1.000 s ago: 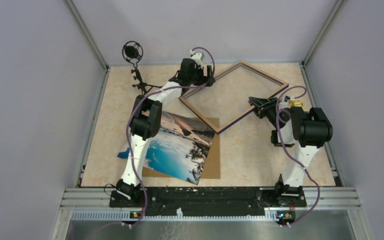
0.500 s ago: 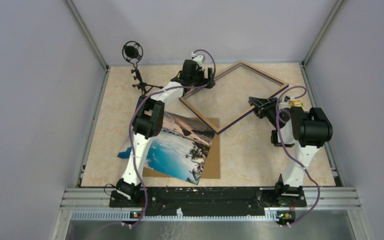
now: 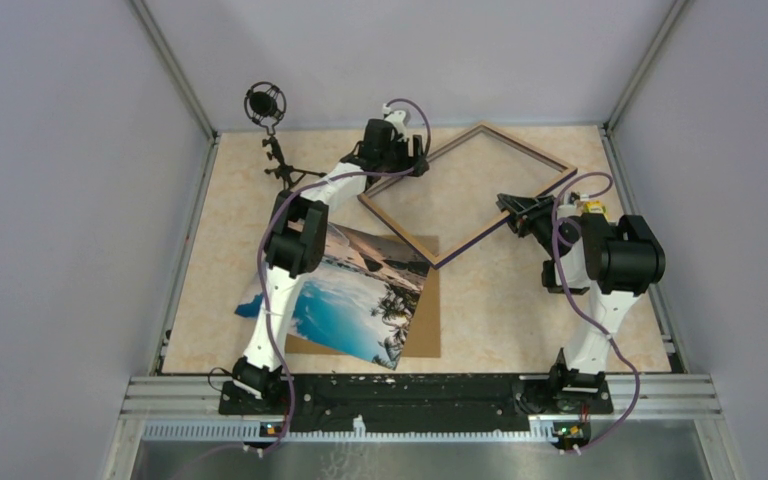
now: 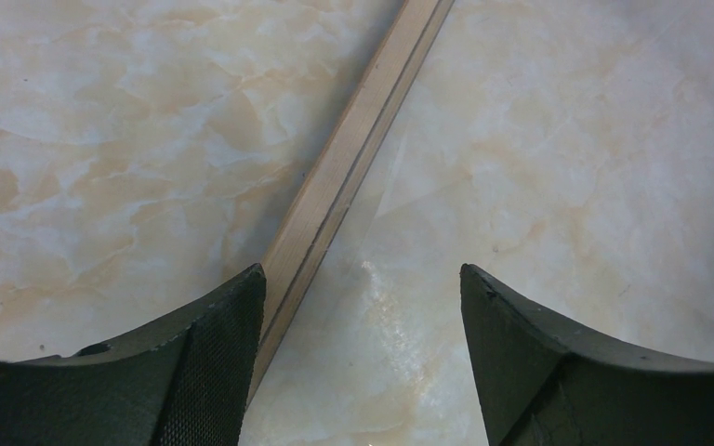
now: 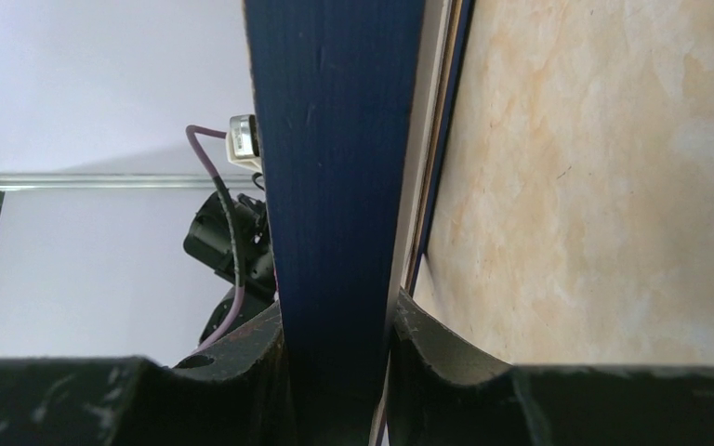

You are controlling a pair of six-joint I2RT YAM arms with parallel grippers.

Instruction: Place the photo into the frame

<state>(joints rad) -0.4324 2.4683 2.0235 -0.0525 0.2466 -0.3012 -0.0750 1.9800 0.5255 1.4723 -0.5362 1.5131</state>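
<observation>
Photo (image 3: 360,295) lies near left on a brown board (image 3: 428,335), skewed, with its sky edge toward the near side. Left gripper (image 4: 363,283) hangs wide open, holding nothing, over the far-left rail of the frame (image 3: 528,147). This sits far centre, turned like a diamond, its long sides running near-left to far-right. Right gripper (image 3: 512,210) is clamped on the near-right rail.

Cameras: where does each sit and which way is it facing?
Top external: above and behind the bases, looking down at the table, frame and photo; both arms show.
Left wrist: on the left arm, looking down at a light wood frame rail between the open left hand's fingers.
Right wrist: on the right arm, looking along the dark blue rail clamped in the right hand.
Shared: every view shows the frame.
</observation>
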